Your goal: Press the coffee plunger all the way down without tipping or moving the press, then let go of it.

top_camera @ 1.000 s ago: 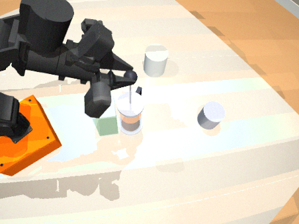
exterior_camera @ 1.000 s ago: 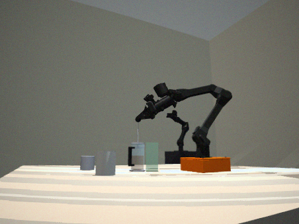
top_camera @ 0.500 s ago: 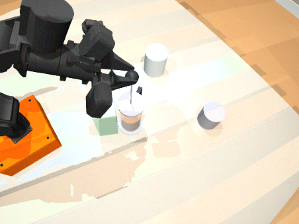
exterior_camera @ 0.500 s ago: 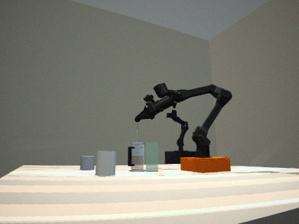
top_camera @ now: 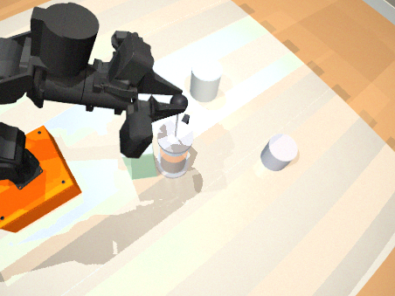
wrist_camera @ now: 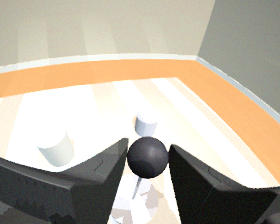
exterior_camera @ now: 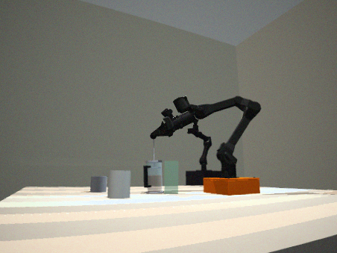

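Holding the black plunger ball (wrist_camera: 148, 156) tight between its fingers, the gripper (wrist_camera: 148, 160) sits high above the glass coffee press (top_camera: 175, 154)

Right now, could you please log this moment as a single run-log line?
gripper: shut on plunger knob | plunger rod: raised, not pressed | coffee press: upright | next: push down

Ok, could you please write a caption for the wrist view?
Pincer shut on the raised plunger knob, with the press directly below.
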Motion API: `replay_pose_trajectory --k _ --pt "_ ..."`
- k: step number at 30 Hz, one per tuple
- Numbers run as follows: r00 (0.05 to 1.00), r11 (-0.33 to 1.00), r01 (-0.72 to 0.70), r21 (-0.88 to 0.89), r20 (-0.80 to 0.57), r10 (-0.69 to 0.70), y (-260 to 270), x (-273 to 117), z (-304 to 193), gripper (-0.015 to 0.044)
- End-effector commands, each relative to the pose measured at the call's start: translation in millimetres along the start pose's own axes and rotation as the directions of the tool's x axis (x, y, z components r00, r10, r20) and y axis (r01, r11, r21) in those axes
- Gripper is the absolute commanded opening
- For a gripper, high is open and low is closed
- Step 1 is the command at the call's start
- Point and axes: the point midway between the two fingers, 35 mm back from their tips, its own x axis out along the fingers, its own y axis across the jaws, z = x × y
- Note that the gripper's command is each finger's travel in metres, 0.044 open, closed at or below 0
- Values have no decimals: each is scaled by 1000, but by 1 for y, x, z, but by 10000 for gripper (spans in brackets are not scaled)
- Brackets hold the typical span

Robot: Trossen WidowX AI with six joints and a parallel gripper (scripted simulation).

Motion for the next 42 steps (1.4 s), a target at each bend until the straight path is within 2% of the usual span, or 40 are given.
replay_pose_trajectory --k 1,42 --pt "998 1000 -1 -2 -65 0 0 11 -28 121" --pt "998 1000 -1 -2 -64 0 0 53 -72 121"
